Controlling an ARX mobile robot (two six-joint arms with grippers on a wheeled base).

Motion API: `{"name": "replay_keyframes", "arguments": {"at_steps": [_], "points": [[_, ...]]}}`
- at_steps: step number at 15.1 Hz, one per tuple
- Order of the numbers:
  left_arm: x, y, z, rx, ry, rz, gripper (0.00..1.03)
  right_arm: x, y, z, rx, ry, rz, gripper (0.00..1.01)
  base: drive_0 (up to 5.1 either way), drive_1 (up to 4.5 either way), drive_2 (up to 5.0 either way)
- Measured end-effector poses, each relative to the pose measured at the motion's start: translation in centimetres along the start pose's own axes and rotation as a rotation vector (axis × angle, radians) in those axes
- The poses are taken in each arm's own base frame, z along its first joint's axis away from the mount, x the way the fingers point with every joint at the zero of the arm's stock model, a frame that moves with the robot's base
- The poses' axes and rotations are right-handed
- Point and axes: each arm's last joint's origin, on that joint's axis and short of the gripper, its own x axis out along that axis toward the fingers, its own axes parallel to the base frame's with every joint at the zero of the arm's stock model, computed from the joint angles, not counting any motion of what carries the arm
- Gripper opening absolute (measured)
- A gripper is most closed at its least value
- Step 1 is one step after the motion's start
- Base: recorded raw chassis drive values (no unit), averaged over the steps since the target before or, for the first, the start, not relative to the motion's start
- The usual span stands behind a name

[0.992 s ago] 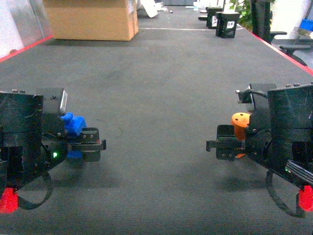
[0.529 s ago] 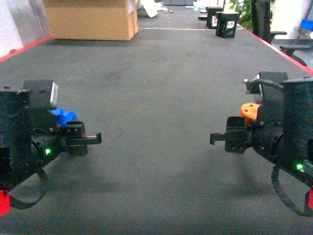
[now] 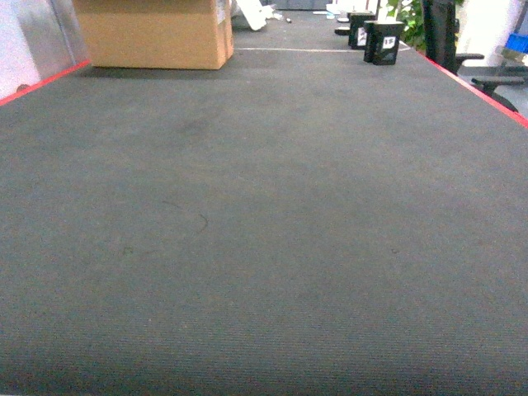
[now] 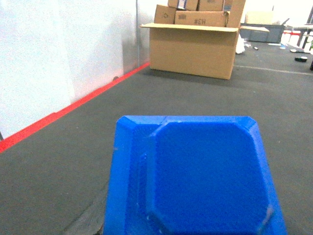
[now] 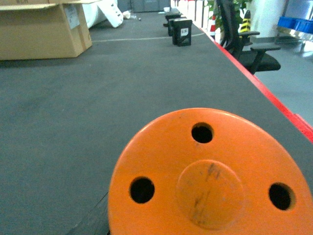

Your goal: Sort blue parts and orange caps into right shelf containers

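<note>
No fingers are seen in any view, so their state cannot be told. A blue part (image 4: 195,176) fills the left wrist view, an orange cap (image 5: 208,178) the right. A cardboard box (image 3: 157,33) is seen far left on the dark surface (image 3: 264,247).

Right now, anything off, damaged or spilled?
Nothing spilled. The orange cap has dark scuffs on its centre boss; the blue part looks intact. Neither gripper shows in any view, so grip can't be checked.
</note>
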Motion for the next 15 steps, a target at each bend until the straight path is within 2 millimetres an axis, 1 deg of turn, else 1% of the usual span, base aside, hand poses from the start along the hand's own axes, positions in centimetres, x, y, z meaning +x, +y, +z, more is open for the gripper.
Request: {"name": "replay_keyframes", "arguments": {"at_steps": [1, 2, 3, 4, 5, 8, 9, 10, 12, 13, 14, 15], "points": [[-1.5, 0.7, 1.0, -0.006, -0.025, 0.015, 0.43, -2.3, -0.7, 0.9, 0.010, -0.035, -0.020, 0.46, 0.0, 0.00, 0.0], [-2.9, 1.1, 2.4, -0.016, -0.070, 0.027, 0.43, -4.1, -1.2, 1.8, 0.023, -0.075, -0.036, 0.46, 0.0, 0.00, 0.0], [-4.3, 1.5, 3.6, -0.041, -0.116, 0.025, 0.43, -5.7, -1.6, 3.0, 0.041, -0.130, -0.058, 0.46, 0.0, 0.00, 0.0], [-5.5, 1.8, 4.4, -0.051, -0.150, 0.029, 0.43, -7.1, -1.8, 4.0, 0.061, -0.187, -0.064, 0.46, 0.0, 0.00, 0.0], [-6.1, 2.0, 4.9, -0.061, -0.183, 0.029, 0.43, -8.1, -1.8, 4.7, 0.068, -0.239, -0.079, 0.46, 0.0, 0.00, 0.0], [-6.0, 1.9, 4.4, -0.030, -0.159, 0.027, 0.43, -8.0, -1.5, 4.4, 0.042, -0.217, -0.075, 0.46, 0.0, 0.00, 0.0], [-6.0, 2.2, 4.3, 0.026, -0.061, -0.078, 0.43, -8.1, -1.8, 4.3, -0.019, -0.131, -0.018, 0.46, 0.0, 0.00, 0.0], [-6.3, 2.8, 3.8, 0.035, 0.006, -0.178, 0.43, -8.4, -2.3, 3.7, -0.048, -0.081, 0.030, 0.46, 0.0, 0.00, 0.0], [-6.8, 3.1, 2.3, 0.029, 0.058, -0.293, 0.43, -8.8, -3.0, 2.2, -0.061, -0.061, 0.058, 0.46, 0.0, 0.00, 0.0], [-6.9, 3.5, 1.5, 0.027, 0.074, -0.288, 0.43, -9.0, -3.3, 1.6, -0.064, -0.060, 0.058, 0.46, 0.0, 0.00, 0.0], [-6.9, 4.4, 1.0, 0.024, 0.074, -0.283, 0.43, -9.2, -3.7, 1.1, -0.066, -0.056, 0.068, 0.46, 0.0, 0.00, 0.0], [-7.1, 4.8, 0.9, 0.019, 0.056, -0.261, 0.43, -9.4, -4.6, 0.9, -0.067, -0.067, 0.052, 0.46, 0.0, 0.00, 0.0]]}}
